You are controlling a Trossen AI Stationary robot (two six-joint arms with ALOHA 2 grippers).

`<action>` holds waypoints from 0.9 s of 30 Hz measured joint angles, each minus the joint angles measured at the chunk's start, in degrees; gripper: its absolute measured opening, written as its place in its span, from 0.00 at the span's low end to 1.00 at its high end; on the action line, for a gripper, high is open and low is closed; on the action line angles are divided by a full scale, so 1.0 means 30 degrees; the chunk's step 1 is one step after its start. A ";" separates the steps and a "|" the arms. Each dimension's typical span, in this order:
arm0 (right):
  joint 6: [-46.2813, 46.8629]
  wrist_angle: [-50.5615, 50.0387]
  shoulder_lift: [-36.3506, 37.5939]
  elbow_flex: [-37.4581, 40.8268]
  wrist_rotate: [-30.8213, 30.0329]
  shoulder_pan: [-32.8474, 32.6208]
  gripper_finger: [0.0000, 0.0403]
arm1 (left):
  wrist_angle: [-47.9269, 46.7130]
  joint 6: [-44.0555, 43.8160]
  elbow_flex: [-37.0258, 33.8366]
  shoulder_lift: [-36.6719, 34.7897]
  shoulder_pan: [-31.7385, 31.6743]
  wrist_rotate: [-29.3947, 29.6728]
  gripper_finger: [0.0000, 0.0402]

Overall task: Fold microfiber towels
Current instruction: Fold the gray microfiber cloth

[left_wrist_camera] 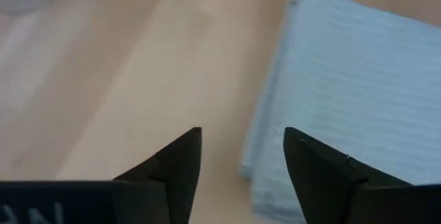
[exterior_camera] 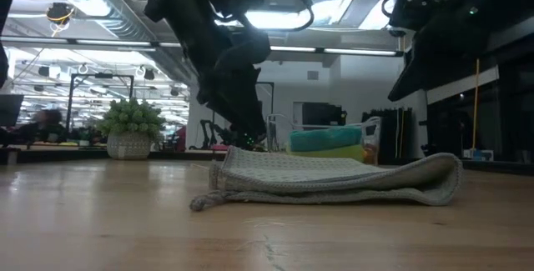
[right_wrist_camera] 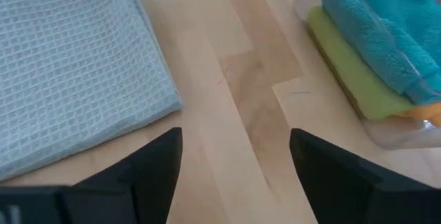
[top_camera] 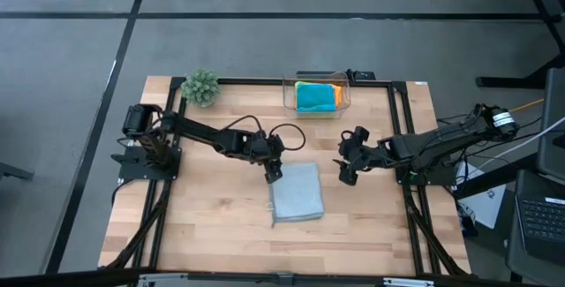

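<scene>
The left gripper (left_wrist_camera: 241, 176) has its fingers part open with nothing between them, poised over the far left corner of the grey towel (top_camera: 296, 192); in its wrist view one finger sits over bare wood and the other over the towel's layered edge. The right gripper (right_wrist_camera: 234, 176) is likewise part open and empty, raised off the table (top_camera: 212, 225) just beside the towel's far right corner, with a strip of bare wood between that corner and the box (top_camera: 315, 98). The grey towel lies folded near the middle of the table, a neat rectangle with its stacked edges showing on the left side in the low view and a rounded fold on the right. Bare wood runs all round it, widest toward the left and the right. At the far edge the clear box holds the turquoise towel (top_camera: 315, 97) on top, with the lime towel (right_wrist_camera: 351, 79) and the orange towel (right_wrist_camera: 424, 114) showing beneath it. The plant (top_camera: 200, 86) stands at the far left corner, well apart from both grippers.
</scene>
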State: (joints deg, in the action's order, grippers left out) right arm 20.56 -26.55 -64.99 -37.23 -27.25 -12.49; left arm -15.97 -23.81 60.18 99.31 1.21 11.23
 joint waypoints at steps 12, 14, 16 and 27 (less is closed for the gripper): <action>0.0047 0.0979 -0.0007 -0.0007 -0.0545 0.0000 0.67 | 0.0031 0.0005 0.0000 0.0000 -0.0711 0.2586 0.52; 0.0068 0.1096 -0.0007 -0.0007 -0.0552 0.0000 0.67 | 0.0044 0.0002 0.0000 0.0007 -0.0729 0.2591 0.51; 0.0593 0.1119 -0.0007 -0.0007 -0.0552 0.0000 0.67 | 0.0095 -0.0253 0.0000 0.0007 -0.0744 0.2469 0.51; 0.1049 0.1103 -0.0007 -0.0007 -0.0465 0.1098 0.67 | 0.0044 -0.0510 0.0000 0.0007 -0.1755 0.0213 0.51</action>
State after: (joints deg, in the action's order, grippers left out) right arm 23.70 -23.24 -65.01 -37.26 -28.64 -9.20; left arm -15.84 -25.34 60.18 99.33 -4.05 11.87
